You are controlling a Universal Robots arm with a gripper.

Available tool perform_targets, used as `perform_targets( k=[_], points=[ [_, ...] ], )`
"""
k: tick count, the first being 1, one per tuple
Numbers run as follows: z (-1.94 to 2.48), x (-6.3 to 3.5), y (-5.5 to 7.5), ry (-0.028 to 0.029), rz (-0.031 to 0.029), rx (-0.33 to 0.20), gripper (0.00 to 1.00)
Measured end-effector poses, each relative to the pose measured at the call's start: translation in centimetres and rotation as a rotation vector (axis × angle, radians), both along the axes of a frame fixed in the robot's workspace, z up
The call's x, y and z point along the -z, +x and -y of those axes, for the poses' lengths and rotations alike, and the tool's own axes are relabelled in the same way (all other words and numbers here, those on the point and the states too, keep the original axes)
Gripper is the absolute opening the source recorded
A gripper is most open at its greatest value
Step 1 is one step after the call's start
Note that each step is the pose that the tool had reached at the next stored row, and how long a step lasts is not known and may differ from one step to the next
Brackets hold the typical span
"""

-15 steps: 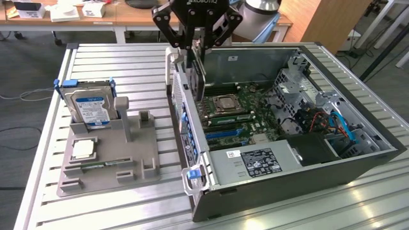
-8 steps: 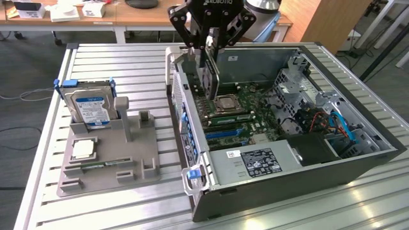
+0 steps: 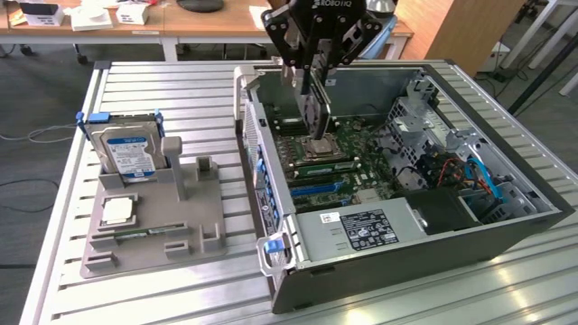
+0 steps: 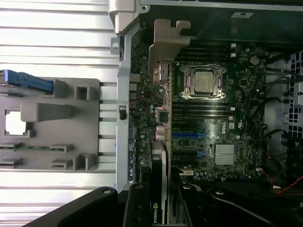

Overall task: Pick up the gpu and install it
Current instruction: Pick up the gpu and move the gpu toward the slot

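Over case (image 3: pixel 434 271), pincer (image 3: pixel 312 78) grips gpu (image 3: pixel 315 116), top hidden.

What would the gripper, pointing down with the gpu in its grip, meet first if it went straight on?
Probably the motherboard inside the computer case. The gripper holds the gpu upright above it, so the card's lower edge would land first, near the processor socket, though depth is unclear.

gpu (image 4: pixel 161 124) edge-on, seemingly clamped between the jaws, above the motherboard (image 4: pixel 222 124), grey parts holder (image 4: pixel 61 130) beside the case (image 4: pixel 124 94)
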State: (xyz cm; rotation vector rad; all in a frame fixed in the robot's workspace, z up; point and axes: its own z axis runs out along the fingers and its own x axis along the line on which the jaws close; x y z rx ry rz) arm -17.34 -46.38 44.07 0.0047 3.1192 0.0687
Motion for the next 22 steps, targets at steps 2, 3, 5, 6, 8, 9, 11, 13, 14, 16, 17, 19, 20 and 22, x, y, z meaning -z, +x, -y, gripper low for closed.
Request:
perform_targets(
  k=[2,3,5,6,8,9,11,13,14,16,17,19,20,22],
  points=[
    [0.00,0.00,0.6,0.0000,0.0000,0.000,0.27],
    [0.00,0.00,0.9,0.0000,0.0000,0.001,0.27],
    [0.00,0.00,1.5,0.0000,0.0001,0.001,0.27],
    [0.00,0.00,1.8,0.0001,0.0001,0.001,0.27],
    [0.00,0.00,2.5,0.0000,0.0000,0.002,0.27],
    [0.00,0.00,2.8,0.0000,0.0000,0.002,0.27],
    [0.00,0.00,3.4,0.0000,0.0000,0.002,0.27],
    [0.00,0.00,3.9,0.0000,0.0000,0.003,0.27],
    [0.00,0.00,4.1,0.0000,0.0000,0.003,0.27],
    [0.00,0.00,4.7,0.0000,0.0000,0.003,0.27],
    [0.00,0.00,4.9,0.0001,0.0001,0.004,0.27],
    [0.00,0.00,5.4,0.0000,0.0000,0.004,0.27],
    [0.00,0.00,5.6,0.0000,0.0000,0.004,0.27],
    [0.00,0.00,6.0,0.0000,0.0000,0.004,0.27]
  ],
)
